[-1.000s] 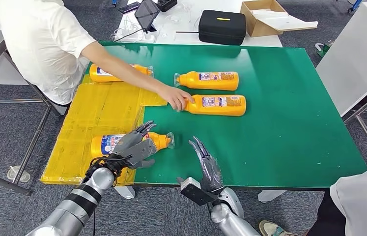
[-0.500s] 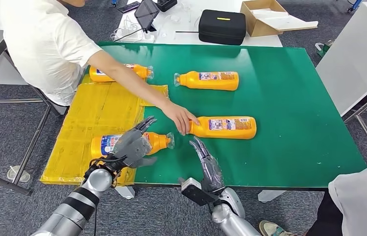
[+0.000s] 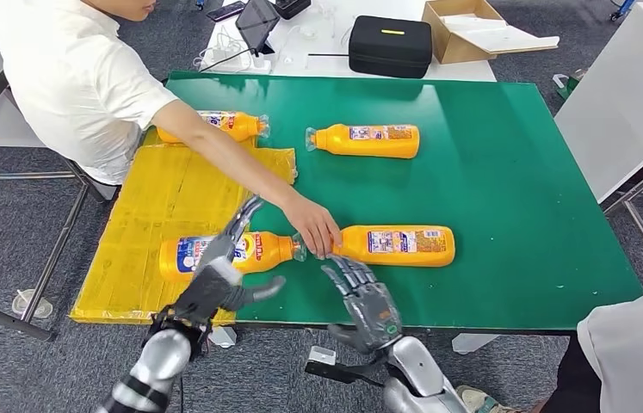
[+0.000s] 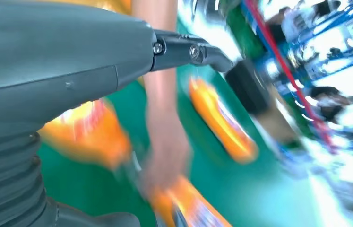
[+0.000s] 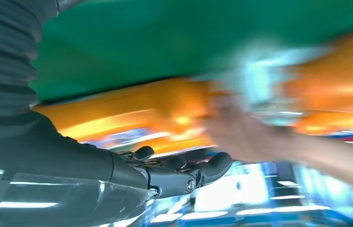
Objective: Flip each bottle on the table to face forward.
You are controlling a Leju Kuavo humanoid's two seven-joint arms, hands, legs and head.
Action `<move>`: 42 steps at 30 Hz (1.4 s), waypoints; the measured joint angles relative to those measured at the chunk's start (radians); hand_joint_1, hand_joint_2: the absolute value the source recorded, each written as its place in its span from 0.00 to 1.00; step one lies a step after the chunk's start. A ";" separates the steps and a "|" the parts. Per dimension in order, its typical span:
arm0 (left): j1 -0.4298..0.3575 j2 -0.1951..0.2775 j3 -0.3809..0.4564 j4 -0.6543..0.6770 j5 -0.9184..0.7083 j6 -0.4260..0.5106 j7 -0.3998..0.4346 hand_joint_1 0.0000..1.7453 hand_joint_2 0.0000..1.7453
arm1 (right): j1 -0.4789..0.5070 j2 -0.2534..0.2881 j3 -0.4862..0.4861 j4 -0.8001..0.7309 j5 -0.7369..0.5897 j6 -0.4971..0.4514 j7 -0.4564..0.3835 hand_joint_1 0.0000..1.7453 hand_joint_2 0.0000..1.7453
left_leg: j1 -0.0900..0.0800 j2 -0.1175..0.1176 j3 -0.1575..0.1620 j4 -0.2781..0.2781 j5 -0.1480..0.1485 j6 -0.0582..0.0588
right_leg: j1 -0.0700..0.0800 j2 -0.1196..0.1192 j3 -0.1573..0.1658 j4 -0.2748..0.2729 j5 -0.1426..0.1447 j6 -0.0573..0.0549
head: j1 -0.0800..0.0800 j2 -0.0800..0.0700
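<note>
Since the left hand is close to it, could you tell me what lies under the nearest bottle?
The bottle lies mostly on yellow sheeting, its cap end over the green table. The left hand covers part of its near side.

the robot's arms are silver metal with dark bands near the wrists. the left hand (image 3: 219,280) is grey with darker slender fingers and a thick grey thumb. the right hand (image 3: 367,301) is dark grey with small coloured dots on its back. ribbed grey covers and small screws show in the wrist views.
</note>
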 joint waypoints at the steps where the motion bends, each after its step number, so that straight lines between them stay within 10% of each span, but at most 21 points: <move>1: 0.045 -0.005 0.007 -0.057 0.083 -0.027 0.011 0.00 1.00 | 0.024 -0.023 -0.016 -0.036 0.048 -0.001 0.050 0.00 1.00 | 0.000 0.000 0.000 0.000 -0.001 0.000 | 0.000 0.000 0.000 0.000 -0.001 0.001 | 0.000 0.000; 10: 0.203 -0.037 0.048 -0.242 0.124 0.045 0.012 0.00 1.00 | 0.127 -0.125 -0.132 -0.208 0.201 -0.002 0.107 0.00 1.00 | -0.002 0.000 -0.001 0.000 -0.001 0.002 | -0.002 0.000 0.000 0.000 0.000 0.001 | 0.000 0.000; 42: 0.220 -0.058 0.053 -0.234 0.079 0.138 0.006 0.00 1.00 | 0.028 -0.190 -0.172 -0.142 0.078 0.028 0.164 0.00 1.00 | -0.003 0.000 0.000 0.000 0.001 0.003 | -0.002 0.000 0.000 0.000 0.001 0.002 | 0.000 0.000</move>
